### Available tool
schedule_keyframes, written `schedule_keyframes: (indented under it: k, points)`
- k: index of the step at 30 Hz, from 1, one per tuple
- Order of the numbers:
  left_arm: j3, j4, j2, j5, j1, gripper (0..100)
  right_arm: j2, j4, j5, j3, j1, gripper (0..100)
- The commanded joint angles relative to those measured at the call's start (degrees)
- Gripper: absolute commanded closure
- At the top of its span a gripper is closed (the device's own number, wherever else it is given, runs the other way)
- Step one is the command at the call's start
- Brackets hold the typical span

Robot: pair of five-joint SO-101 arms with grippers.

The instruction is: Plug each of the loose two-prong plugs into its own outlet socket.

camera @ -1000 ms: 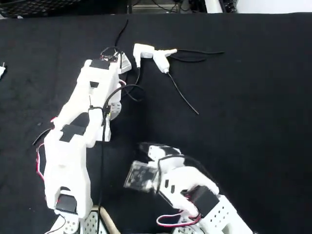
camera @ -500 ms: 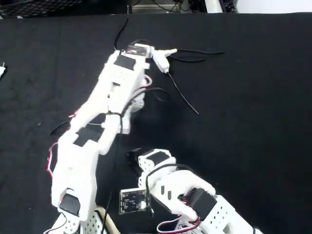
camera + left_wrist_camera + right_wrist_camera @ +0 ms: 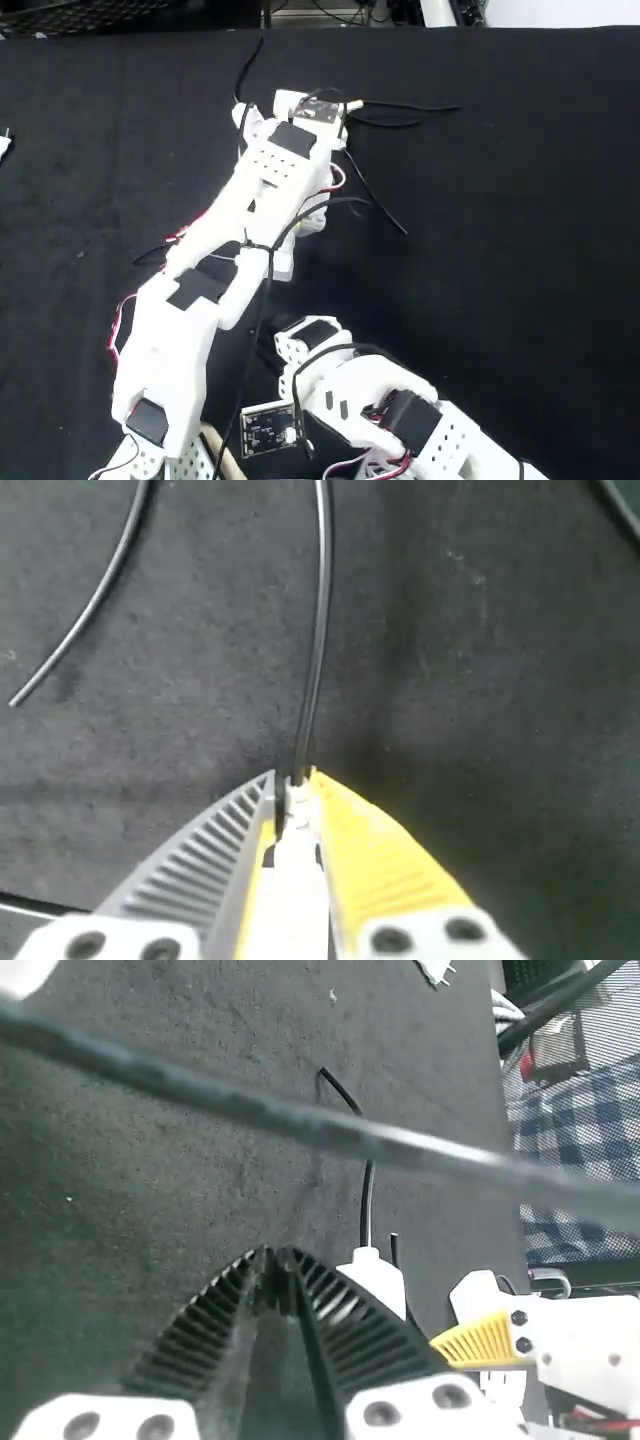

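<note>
One plug (image 3: 293, 805): sat clamped in left gripper (image 3: 292, 778).
Right gripper (image 3: 272, 1260): was closed, empty, well apart from plug.

L gripper (image 3: 295, 785) is at far centre of table (image 3: 520, 250), a plug (image 3: 295, 870) btwn its fingers, cord (image 3: 318, 630) leading away. Loose cord (image 3: 378, 200) lies just right of it. R arm (image 3: 370, 395) sits at near edge, right of base of L arm (image 3: 230, 260). 2nd plug (image 3: 3, 143) at far-left edge.
</note>
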Motion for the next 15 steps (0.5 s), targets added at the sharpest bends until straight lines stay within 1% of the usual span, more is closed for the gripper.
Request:
schedule_keyframes:
  k: [1, 6, 9, 12, 15]
  points:
    - [-2.68, 0.70, -2.20, 0.44, 0.57, 97, 0.13, 0.09, 0.26, 0.04, -0.62, 98.6]
    - [-4.53, 4.40, -2.73, 0.44, 1.19, 97, 0.22, 0.18, 0.18, 0.04, 0.44, 98.6]
    - [-7.16, 8.00, -2.73, -0.70, 1.54, 97, 0.22, 0.26, 0.18, 0.04, 1.67, 98.6]
    - [-10.59, 11.78, -2.73, -3.25, 2.59, 97, 0.31, 0.26, 0.18, 0.04, 4.92, 98.6]
    - [-10.24, 12.04, -2.73, -3.60, 3.91, 97, 0.31, 0.18, 0.18, 0.04, 8.62, 98.6]
